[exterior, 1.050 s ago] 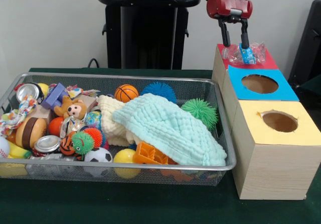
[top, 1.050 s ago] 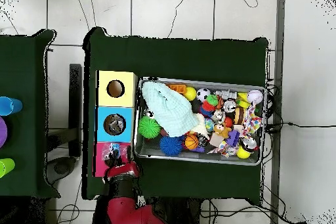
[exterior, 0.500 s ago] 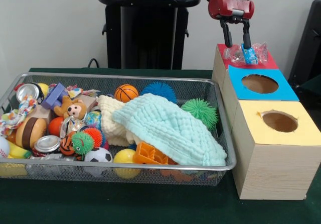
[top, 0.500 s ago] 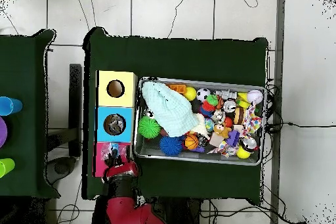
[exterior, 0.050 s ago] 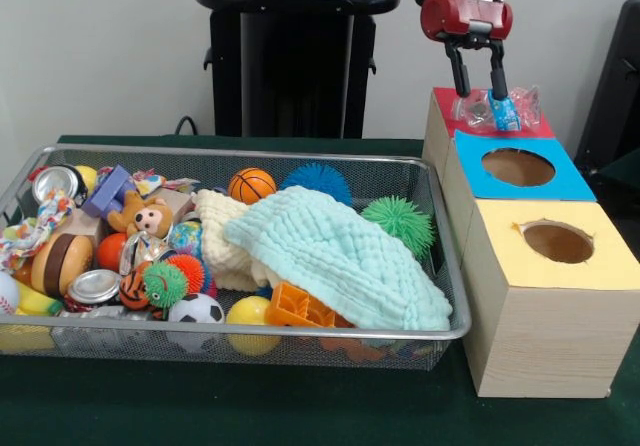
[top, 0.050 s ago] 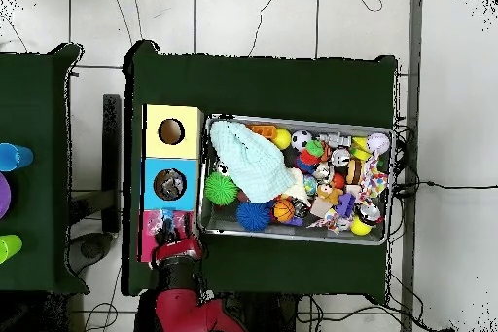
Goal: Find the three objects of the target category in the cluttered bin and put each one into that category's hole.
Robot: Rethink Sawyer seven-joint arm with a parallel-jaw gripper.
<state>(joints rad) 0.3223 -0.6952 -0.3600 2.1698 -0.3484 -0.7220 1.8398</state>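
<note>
A crushed clear plastic bottle point(exterior, 0.050 s ago: 511, 112) with a blue label lies on top of the red box point(exterior, 0.050 s ago: 446, 112), the farthest in a row of three boxes. My gripper point(exterior, 0.050 s ago: 479, 92) hangs at a slant over it, its fingers clamped on the bottle's left part. In the overhead view the bottle point(top, 0.050 s ago: 167, 219) sits on the red box point(top, 0.050 s ago: 149, 233), with the gripper point(top, 0.050 s ago: 170, 236) at its base-side edge. The red box's hole is hidden under the bottle. The wire bin point(exterior, 0.050 s ago: 250, 332) holds a jumble of toys.
The blue box point(exterior, 0.050 s ago: 470, 180) and yellow box point(exterior, 0.050 s ago: 600, 266) each have a round hole; in the overhead view grey things show in the blue hole point(top, 0.050 s ago: 170, 184). A mint cloth point(exterior, 0.050 s ago: 335, 256) covers the bin's right half. Crushed cans point(exterior, 0.050 s ago: 93, 286), balls and plush toys fill the left.
The gripper has shifted a little to the right over the red box, and the bottle has moved right with it. Nothing in the bin has moved.
</note>
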